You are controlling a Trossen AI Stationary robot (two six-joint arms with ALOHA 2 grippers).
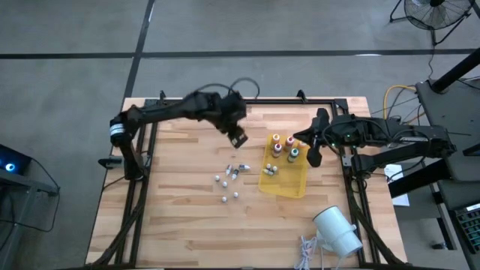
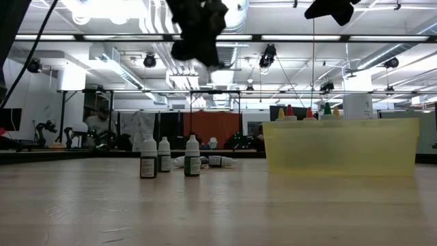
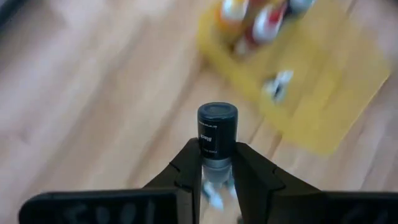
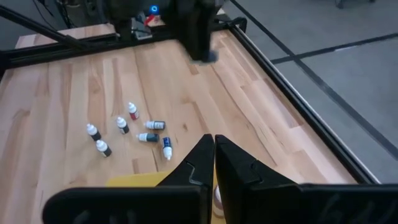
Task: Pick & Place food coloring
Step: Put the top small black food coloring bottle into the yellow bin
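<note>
A: Entry. Where is the food coloring?

B: Split three ways. One small vial point(image 3: 217, 134), white-capped, is clamped between the fingers point(image 3: 186, 168) of the left tool point(image 1: 238, 138), held up off the tabletop point(image 1: 180, 210). Larger bottles point(image 1: 283, 145) with orange, red and green tops stand in the yellow bin point(image 1: 289, 182), toward its 12 o'clock end in the high view, with a couple of small vials point(image 1: 270, 170) at the bin's 9 o'clock edge.

A: And the rest?

B: Loose vials point(image 1: 229, 180) are scattered on the tabletop at 9 o'clock of the bin, some upright, some lying on their sides. In the low view three stand upright point(image 2: 164, 155) and others lie flat behind them.

A: Left tool position?

B: Above the wood, at about 10 o'clock of the bin, near the colored tops.

A: Right tool point(image 1: 314, 154)?

B: Just off the bin's 2 o'clock corner, beside the green-topped bottle. Its fingers point(image 4: 200, 163) are pressed together with nothing between them.

A: Anything else?

B: A big white cylinder point(image 1: 337, 230) lies at 5 o'clock of the bin, apart from it.
</note>
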